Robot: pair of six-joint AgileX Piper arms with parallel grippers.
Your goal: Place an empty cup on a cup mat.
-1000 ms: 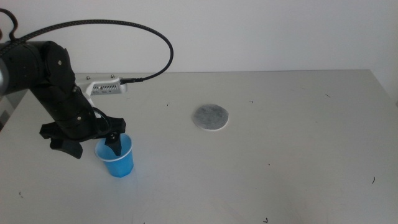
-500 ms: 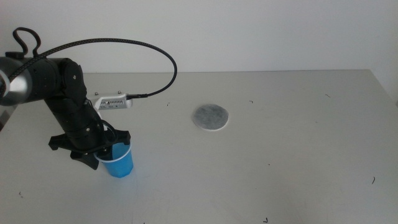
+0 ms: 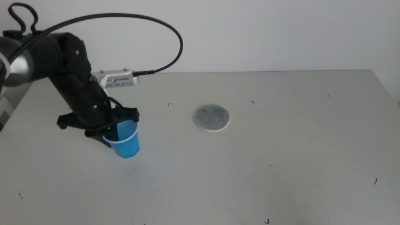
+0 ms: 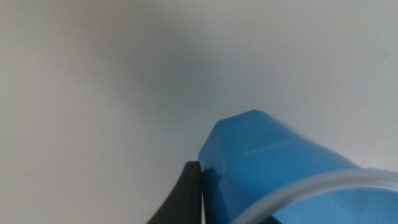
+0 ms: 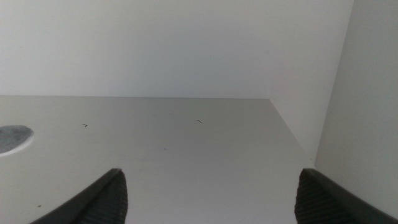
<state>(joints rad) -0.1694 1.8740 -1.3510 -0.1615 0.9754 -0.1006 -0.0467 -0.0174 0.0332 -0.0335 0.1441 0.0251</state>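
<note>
The bright blue cup (image 3: 127, 143) hangs tilted just above the table at the left, held by its rim in my left gripper (image 3: 115, 130), which is shut on it. In the left wrist view the cup (image 4: 280, 171) fills the corner beside one dark finger (image 4: 186, 196). The round grey cup mat (image 3: 212, 117) with a white edge lies flat near the table's middle, well to the right of the cup. It also shows at the edge of the right wrist view (image 5: 12, 138). My right gripper (image 5: 208, 199) is open and empty, out of the middle view.
A black cable (image 3: 156, 37) loops from the left arm over the table's back left. A white wall (image 3: 250, 31) runs behind the table. The table's right edge (image 5: 292, 137) meets a wall in the right wrist view.
My left gripper closed on the cup's rim, lifted it off the table and carried it a little up and to the right, tilting it. The mat has not moved.
</note>
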